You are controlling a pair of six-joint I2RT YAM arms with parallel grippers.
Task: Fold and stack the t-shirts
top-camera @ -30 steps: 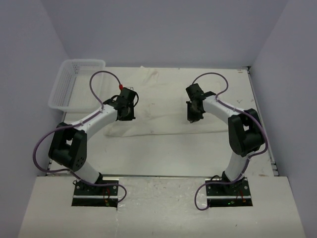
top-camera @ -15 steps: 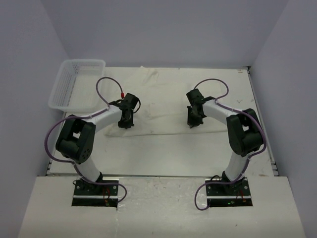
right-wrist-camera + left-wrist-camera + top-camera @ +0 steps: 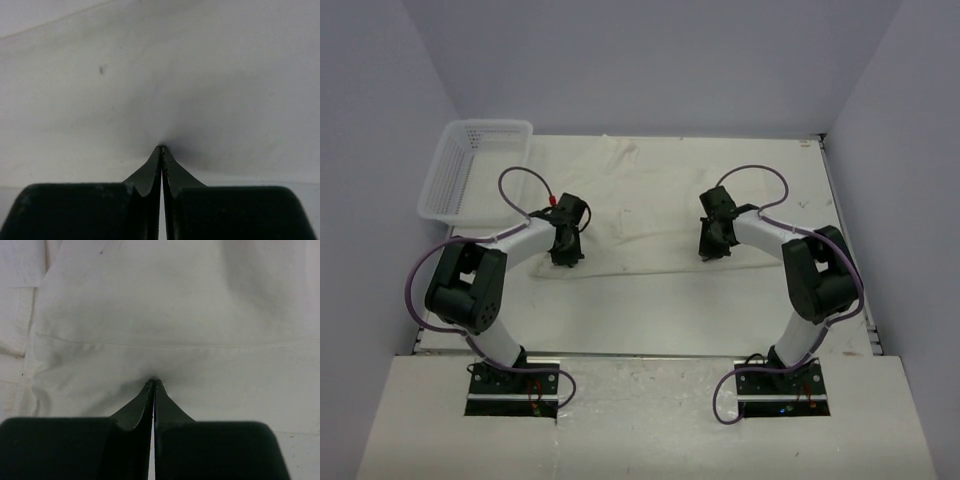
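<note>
Overhead, we count one t-shirt (image 3: 640,210), cream and wrinkled, spread flat across the middle and far part of the table (image 3: 650,310), with its near edge running from left to right between the two arms. We count two grippers, and both are down on the shirt close to that near edge, well apart from each other. The left gripper (image 3: 565,258) sits on the left part of the cloth and the right gripper (image 3: 709,254) on the right part. In each wrist view the two fingers are pressed together to a single point, with no gap between them, and that point touches the fabric. The cloth puckers slightly around each tip, but we cannot tell whether a fold is actually pinched between the fingers. A stitched seam crosses the cloth just beyond the left gripper's tips, and we see one small dark speck (image 3: 101,70) on the fabric beyond the right one. One white mesh basket (image 3: 438,190) stands at the far left corner, beside the shirt.
</note>
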